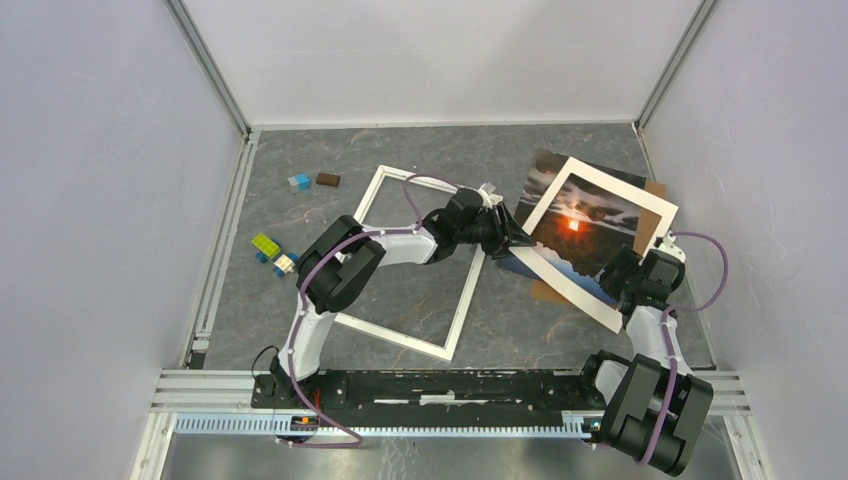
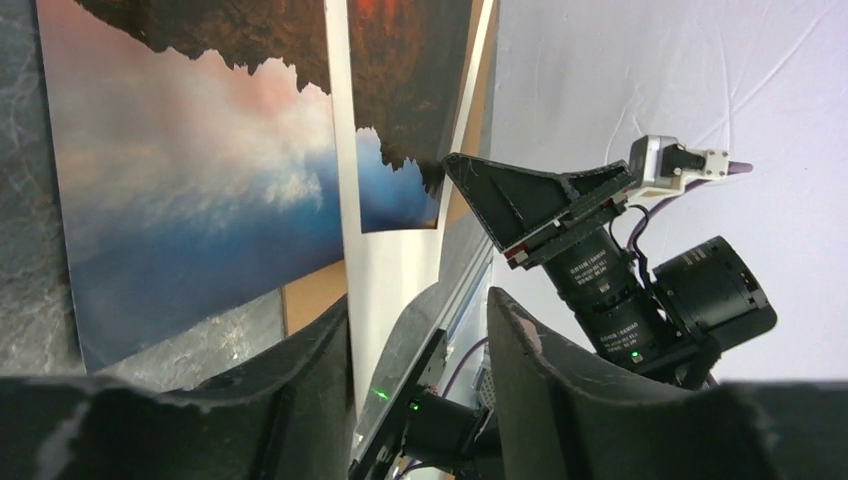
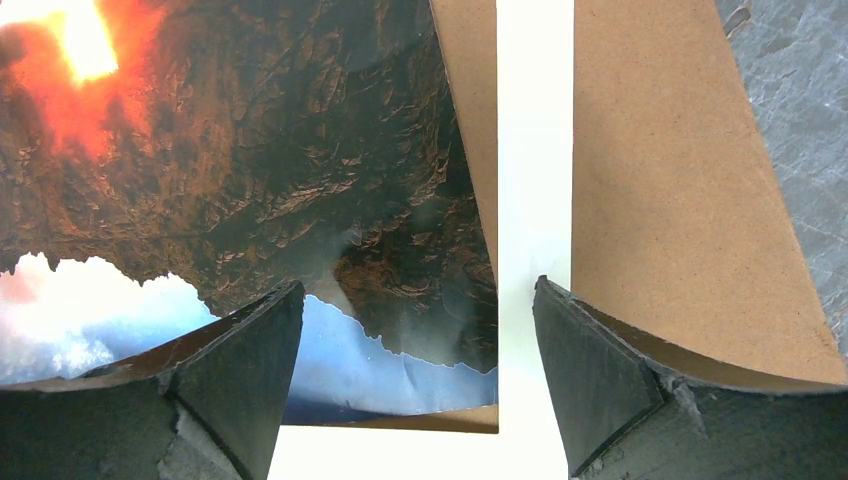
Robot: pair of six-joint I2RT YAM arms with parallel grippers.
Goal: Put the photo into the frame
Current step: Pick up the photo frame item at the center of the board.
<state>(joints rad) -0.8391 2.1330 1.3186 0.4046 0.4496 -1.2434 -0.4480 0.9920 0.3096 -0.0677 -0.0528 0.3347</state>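
The photo, a dark landscape with an orange glow, lies at the right on a brown backing board. A wide white border sits skew over it, and the print's dark corner pokes out at the upper left. The white frame lies flat at centre left with nothing inside it. My left gripper is open at the border's left corner. The white strip runs between its fingers, close to the left one. My right gripper stands open over the border's near corner.
Small toy bricks lie at the left: a blue-grey one, a brown one, a yellow-green one and another. Enclosure walls stand close on three sides. The right wrist's camera shows beyond the left fingers.
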